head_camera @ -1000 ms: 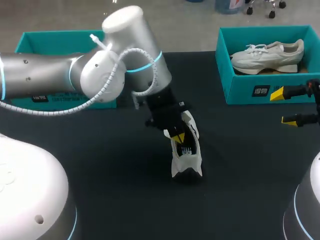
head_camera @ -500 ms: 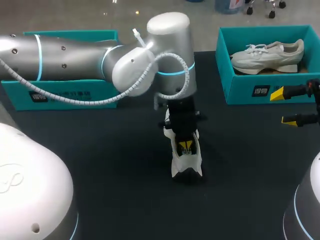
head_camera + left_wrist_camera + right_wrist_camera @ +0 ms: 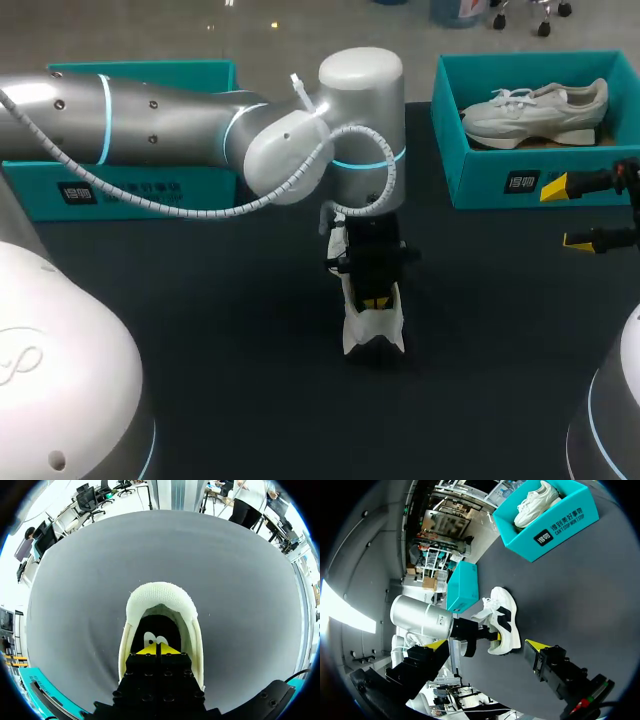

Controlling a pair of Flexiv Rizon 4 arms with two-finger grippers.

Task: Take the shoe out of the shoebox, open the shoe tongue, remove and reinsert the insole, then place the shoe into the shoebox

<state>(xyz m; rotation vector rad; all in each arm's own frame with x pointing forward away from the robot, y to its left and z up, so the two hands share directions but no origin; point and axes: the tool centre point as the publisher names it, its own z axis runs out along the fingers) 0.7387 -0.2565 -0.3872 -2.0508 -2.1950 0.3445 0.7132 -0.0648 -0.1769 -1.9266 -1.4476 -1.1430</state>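
From above: black desk (image 3: 200, 340), white shoe (image 3: 375, 328) a little to the 4 o'clock side of centre, sole down, heel end toward 6 o'clock. Left arm (image 3: 170, 110) in from 9 o'clock, reaching past the middle and bending down over the shoe. Left hand (image 3: 372, 300) dipped into the shoe's opening, only a speck of yellow showing above the heel. Left box (image 3: 130, 188), teal, at 10 o'clock, partly behind the arm. Right box (image 3: 480, 175), teal, at 2 o'clock, with a spare shoe (image 3: 535, 112) lying inside it, pale, sole down. Right hand (image 3: 566, 213) at 3 o'clock near the desk's edge, well apart from the shoe, yellow tips spread wide, gripping nothing.

From the left wrist: looking straight down into the shoe. Padded heel collar curving ahead of the hand, side walls running back along both fingers. Yellow tips closed against each other, low inside the opening over the dark interior. Small white mark on the footbed just ahead of the tips. Cannot tell whether anything thin is pinched there.

From the right wrist: own fingers spread wide. Ahead of them the shoe in side view, white with black patches, sole on the desk. Left hand's black body entering the shoe from above, silver arm behind it. Right box with the spare shoe farther ahead; left box beyond the shoe.
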